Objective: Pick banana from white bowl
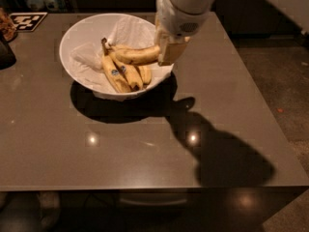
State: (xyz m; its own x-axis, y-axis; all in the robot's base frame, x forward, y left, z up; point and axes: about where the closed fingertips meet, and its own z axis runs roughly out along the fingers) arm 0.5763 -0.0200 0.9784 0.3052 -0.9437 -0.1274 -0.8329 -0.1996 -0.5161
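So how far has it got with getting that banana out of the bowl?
Done: the claw grips one end of the loose banana. In hand: the banana seems raised slightly above the bunch. Left: it hangs over the bowl, so lifting it clear remains.
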